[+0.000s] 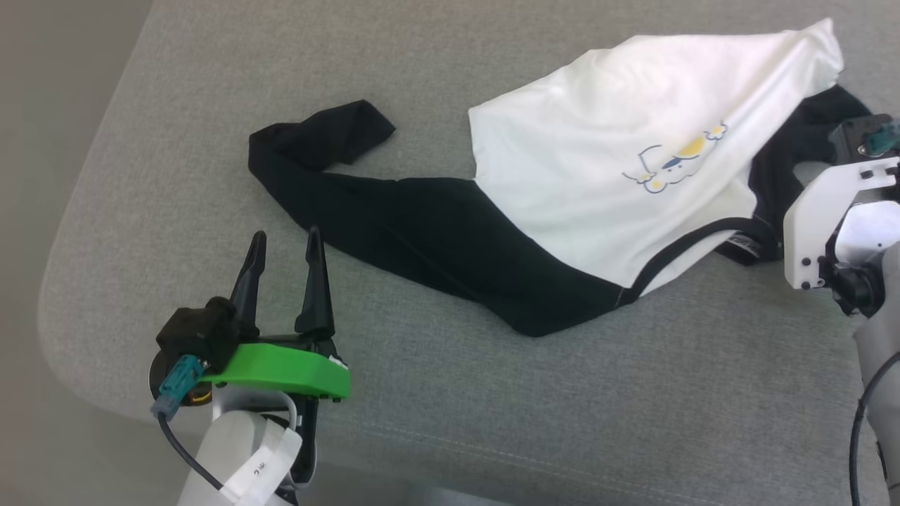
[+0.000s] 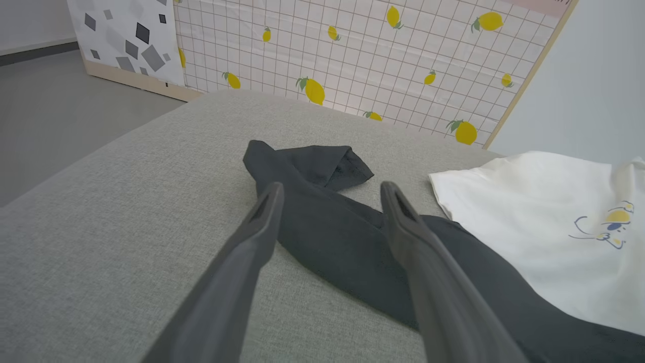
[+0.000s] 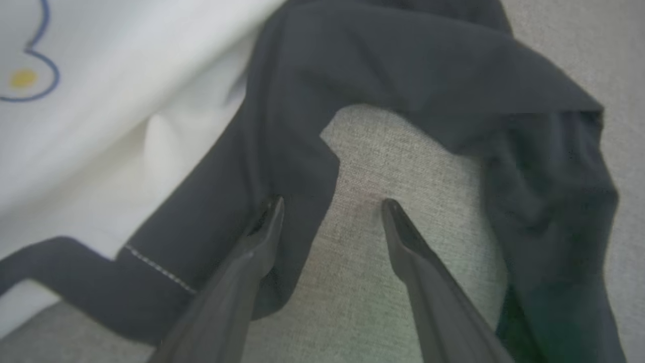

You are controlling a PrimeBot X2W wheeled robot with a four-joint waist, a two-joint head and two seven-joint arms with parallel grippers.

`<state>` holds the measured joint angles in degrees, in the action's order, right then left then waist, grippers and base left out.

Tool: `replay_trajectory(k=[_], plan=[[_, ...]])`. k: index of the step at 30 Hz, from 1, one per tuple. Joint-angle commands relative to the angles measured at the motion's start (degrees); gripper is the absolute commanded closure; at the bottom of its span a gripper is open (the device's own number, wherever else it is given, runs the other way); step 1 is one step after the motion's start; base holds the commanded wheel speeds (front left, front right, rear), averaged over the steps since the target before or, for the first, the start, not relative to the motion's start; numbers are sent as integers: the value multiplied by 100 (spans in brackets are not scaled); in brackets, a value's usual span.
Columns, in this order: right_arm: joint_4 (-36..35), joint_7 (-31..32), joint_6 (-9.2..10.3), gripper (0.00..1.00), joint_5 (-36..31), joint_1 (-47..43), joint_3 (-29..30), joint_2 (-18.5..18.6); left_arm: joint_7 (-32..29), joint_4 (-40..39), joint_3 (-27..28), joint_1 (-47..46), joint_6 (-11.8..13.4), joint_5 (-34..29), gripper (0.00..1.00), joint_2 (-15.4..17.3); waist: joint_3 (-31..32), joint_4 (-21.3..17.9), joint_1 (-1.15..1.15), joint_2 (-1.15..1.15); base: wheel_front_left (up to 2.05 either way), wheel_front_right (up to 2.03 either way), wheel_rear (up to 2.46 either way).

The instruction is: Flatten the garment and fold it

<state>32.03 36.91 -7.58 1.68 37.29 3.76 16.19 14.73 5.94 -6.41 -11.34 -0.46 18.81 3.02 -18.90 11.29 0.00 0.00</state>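
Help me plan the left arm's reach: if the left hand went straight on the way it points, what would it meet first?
Probably the black sleeve of the garment, lying just ahead of the open left hand. Height above the grey cushion is unclear, so it might skim over.

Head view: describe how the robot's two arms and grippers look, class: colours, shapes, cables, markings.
Left gripper: two long dark tapered fingers, green plate, teal plug with dark cable, white labelled forearm. Right arm: white bracket, black screws, teal plug, black cable.
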Motion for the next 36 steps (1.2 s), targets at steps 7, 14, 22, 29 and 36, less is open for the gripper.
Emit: replay_trajectory(k=[7, 14, 22, 29, 36], plan=[[437, 338, 9, 100, 172, 138, -230, 8, 27, 4, -43, -108, 46, 46, 0, -14, -142, 127, 0, 0, 0, 0, 0], [206, 29, 9, 100, 606, 158, -116, 86, 23, 185, -155, -107, -17, 170, 0, -14, 41, 11, 0, 0, 0, 0, 0], [-289, -3, 9, 100, 704, -34, -138, 263, -1958, 351, -1249, -451, 250, 901, 0, -14, 226, -175, 0, 0, 0, 0, 0], [-547, 106, 9, 100, 686, -195, -84, 179, -3885, 366, -1913, -819, 863, 935, 0, -2, 163, -310, 0, 0, 0, 0, 0], [-675, 170, 9, 100, 681, -222, -121, 153, -4006, 745, -1948, -1128, 967, 1101, 0, -8, 34, -409, 0, 0, 0, 0, 0]])
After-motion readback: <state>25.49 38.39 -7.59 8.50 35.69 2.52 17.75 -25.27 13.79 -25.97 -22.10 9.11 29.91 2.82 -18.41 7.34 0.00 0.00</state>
